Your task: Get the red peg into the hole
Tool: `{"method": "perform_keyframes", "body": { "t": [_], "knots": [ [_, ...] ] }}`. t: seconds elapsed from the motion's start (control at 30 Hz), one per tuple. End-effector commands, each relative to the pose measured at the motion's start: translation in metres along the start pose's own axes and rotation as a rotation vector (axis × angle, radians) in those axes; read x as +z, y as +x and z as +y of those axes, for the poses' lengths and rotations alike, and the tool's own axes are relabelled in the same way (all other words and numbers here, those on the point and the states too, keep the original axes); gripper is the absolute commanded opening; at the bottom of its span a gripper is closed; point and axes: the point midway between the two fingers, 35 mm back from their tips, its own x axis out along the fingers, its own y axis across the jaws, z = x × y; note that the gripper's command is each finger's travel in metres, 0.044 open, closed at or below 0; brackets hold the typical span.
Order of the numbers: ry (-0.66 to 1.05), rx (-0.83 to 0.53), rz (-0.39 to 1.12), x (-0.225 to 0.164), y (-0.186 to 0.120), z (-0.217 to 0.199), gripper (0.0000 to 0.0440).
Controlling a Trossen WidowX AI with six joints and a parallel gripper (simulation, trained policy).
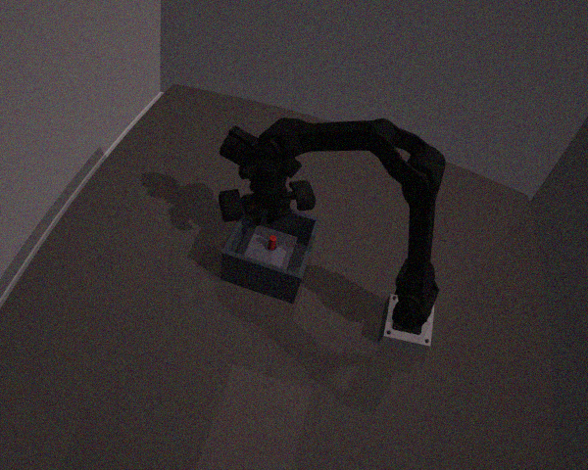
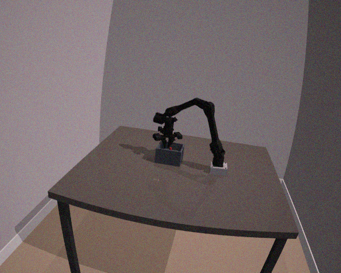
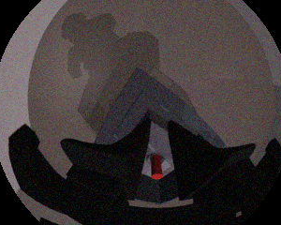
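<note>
The red peg (image 1: 272, 243) (image 2: 170, 148) (image 3: 156, 165) stands upright in the pale plate (image 1: 259, 254) (image 3: 160, 137) inside the blue-grey box (image 1: 261, 281) (image 2: 167, 157) (image 3: 125, 110). Only a short upper length shows above the plate; its lower end and the hole are hidden. My gripper (image 2: 167, 146) (image 3: 159, 123) points down into the box, with its fingers a little apart. In the wrist view a gap shows on each side of the peg, and neither finger appears to hold it. In the top view the fingertips are dark and hard to make out, just behind the peg.
The box walls stand below the gripper fingers. The arm arches over the table (image 2: 170, 202) from its white base (image 1: 407, 338) (image 2: 219, 170), to the right of the box. Room walls rise behind and to the left of the table.
</note>
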Motion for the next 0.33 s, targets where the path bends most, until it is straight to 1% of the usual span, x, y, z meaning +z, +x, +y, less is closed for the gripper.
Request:
{"method": "perform_keyframes", "body": {
  "t": [0.0, 0.3],
  "knots": [
    [-0.005, 0.000, 0.010, 0.004, 0.001, -0.001, 0.0096],
    [-0.002, -0.019, 0.009, 0.022, 0.002, -0.012, 0.0094]
  ]
}}
